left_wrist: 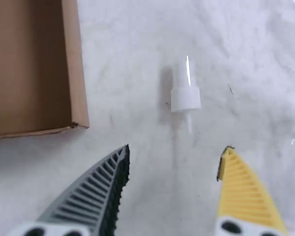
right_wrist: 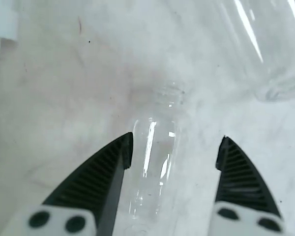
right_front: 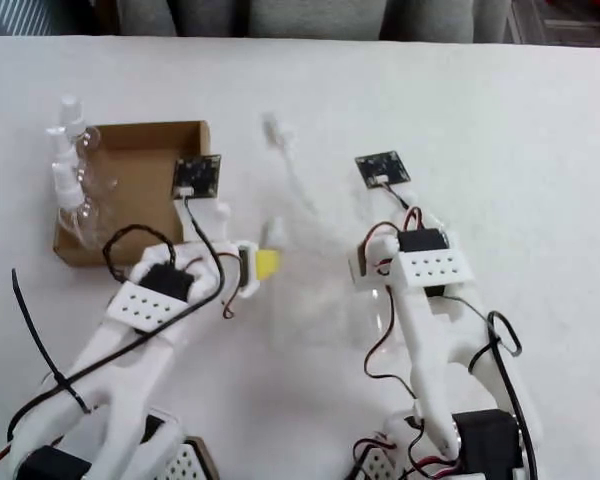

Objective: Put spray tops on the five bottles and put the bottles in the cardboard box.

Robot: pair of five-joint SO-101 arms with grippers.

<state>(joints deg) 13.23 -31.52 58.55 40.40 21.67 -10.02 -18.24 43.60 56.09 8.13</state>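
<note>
1. Looking down over the desk [right_front: 500, 110], I find the cardboard box [right_front: 140, 180] on the left side, open face up, just beyond the left arm.
2. Inside it, the capped bottles [right_front: 83, 205] lie crowded against the left wall. They are clear plastic with white spray tops fitted, and the spray heads poke out over the box's edge. They overlap too much for me to count them.
3. From the left wrist view I see the box's near corner, with its brown floor and one upright wall.
4. My left pincer [left_wrist: 177, 147] is released. Its grey finger and yellow finger stand wide apart above the desk, beside that corner of the box and outside it.
5. A loose spray top [left_wrist: 186, 93] lies on the desk ahead of the gap between those fingers. It touches neither finger and sits near the box wall but apart from it.
6. A second spray top [right_front: 277, 130], trailing a thin tube, lies farther back on the desk between the two arms, well apart from the box.
7. My right pincer [right_wrist: 176, 137] is released too, with its black fingers spread to either side of an uncapped bottle [right_wrist: 155, 167]. That bottle lies on its side on the desk, with its bare threaded neck pointing away from the wrist.
8. Another clear bottle [right_wrist: 265, 49] lies on the desk just beyond it.
</note>
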